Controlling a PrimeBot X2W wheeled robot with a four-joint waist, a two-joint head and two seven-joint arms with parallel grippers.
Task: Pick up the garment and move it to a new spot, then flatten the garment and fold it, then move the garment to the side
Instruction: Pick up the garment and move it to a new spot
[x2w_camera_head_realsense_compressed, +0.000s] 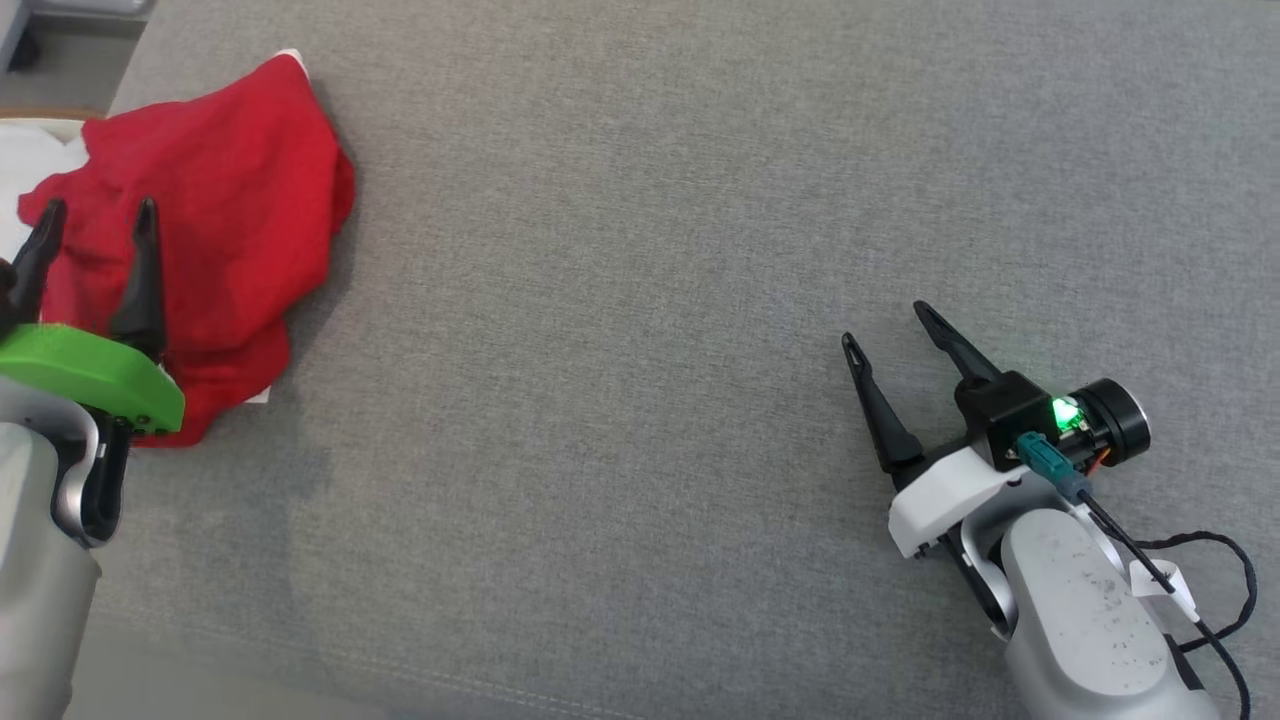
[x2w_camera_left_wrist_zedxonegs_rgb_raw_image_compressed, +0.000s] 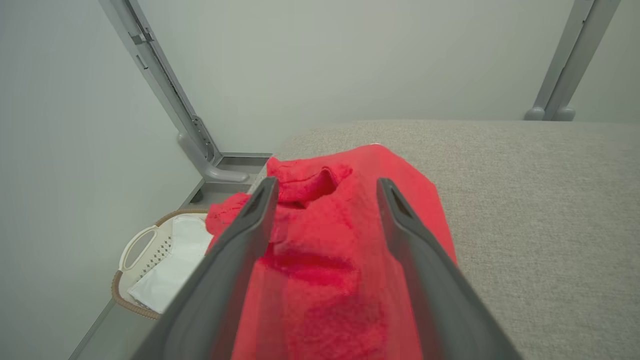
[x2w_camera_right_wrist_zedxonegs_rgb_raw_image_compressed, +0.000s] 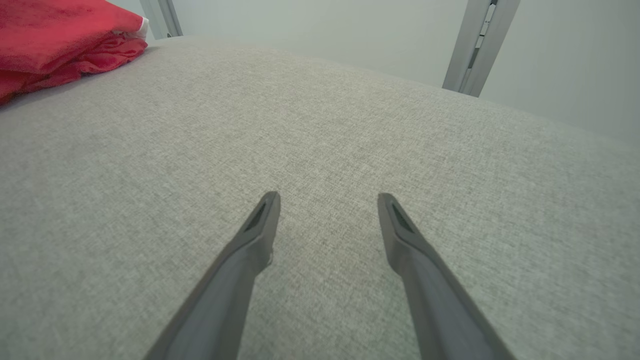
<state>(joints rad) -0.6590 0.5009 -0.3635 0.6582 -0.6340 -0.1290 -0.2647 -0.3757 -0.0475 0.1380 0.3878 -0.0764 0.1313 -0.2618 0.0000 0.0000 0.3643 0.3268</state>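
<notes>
Over the crumpled red garment (x2w_camera_head_realsense_compressed: 215, 215) at the grey surface's (x2w_camera_head_realsense_compressed: 640, 250) left edge, our left gripper (x2w_camera_head_realsense_compressed: 95, 222) gapes empty, the right gripper (x2w_camera_head_realsense_compressed: 885, 325) likewise well apart, and a shallow pinch could drop cloth overboard.

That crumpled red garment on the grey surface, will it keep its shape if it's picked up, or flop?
Probably floppy: the red garment lies in soft, crumpled folds, so a pinch would likely lift one layer while the rest hangs. Its fuzzy nap suggests it won't slip from a grip. Pushed over the grey fabric surface, it would likely bunch rather than slide.
</notes>
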